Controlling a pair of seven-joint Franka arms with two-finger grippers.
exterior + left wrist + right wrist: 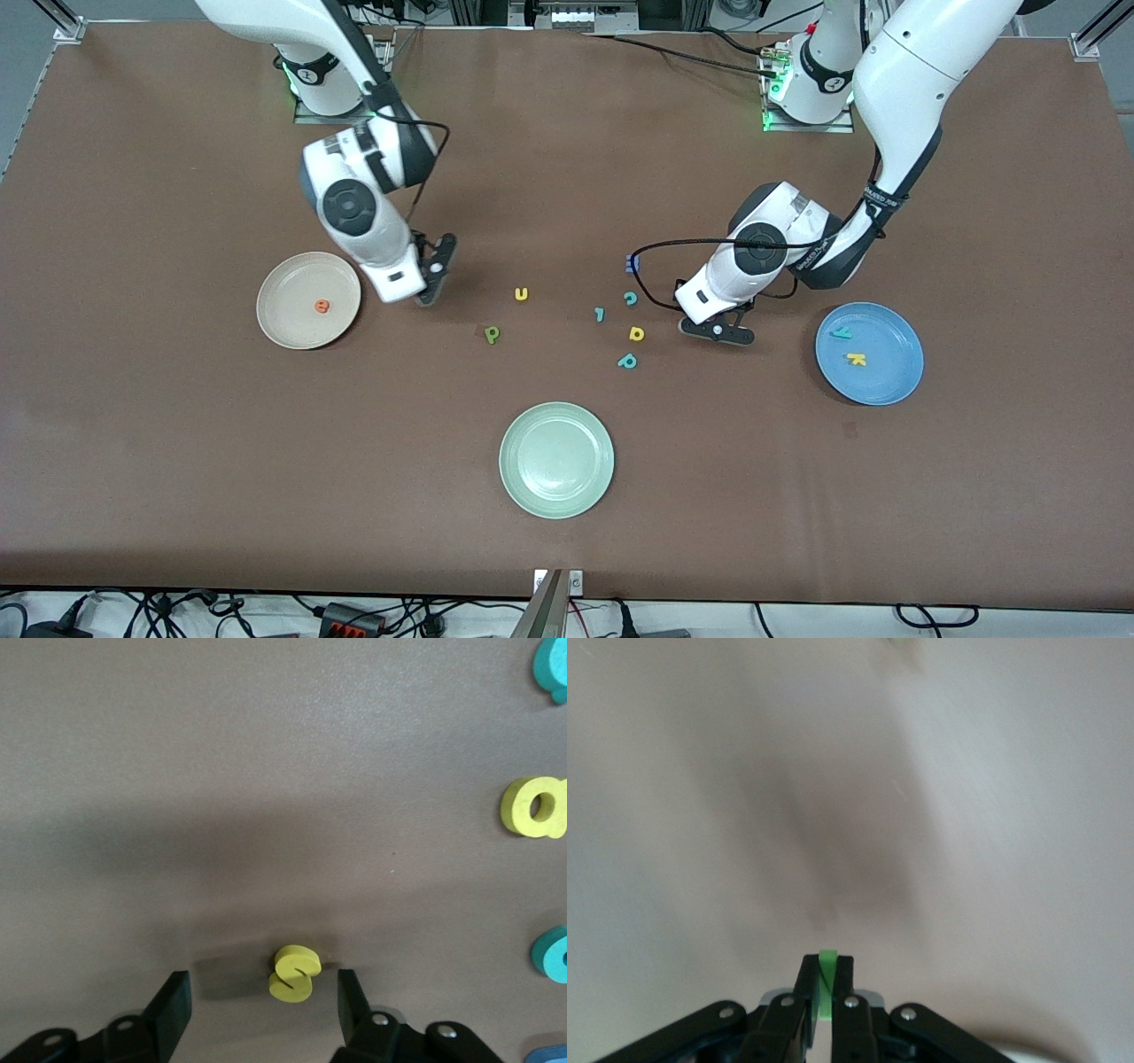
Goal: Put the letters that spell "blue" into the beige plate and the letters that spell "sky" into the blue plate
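The left gripper stood wide around the s on the table, about to pinch it. The right gripper held the l beside the beige plate; next, carry it over and release.

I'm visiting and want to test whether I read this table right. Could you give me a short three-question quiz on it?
1. True or false: the left hand has its fingers on either side of the yellow s, not yet touching it.
2. Which letter lies in the beige plate? A) yellow u B) orange e C) teal y
3. Fill in: the right hand is shut on a thin ____ piece.

Key: 1 true. 2 B, the orange e. 3 green.
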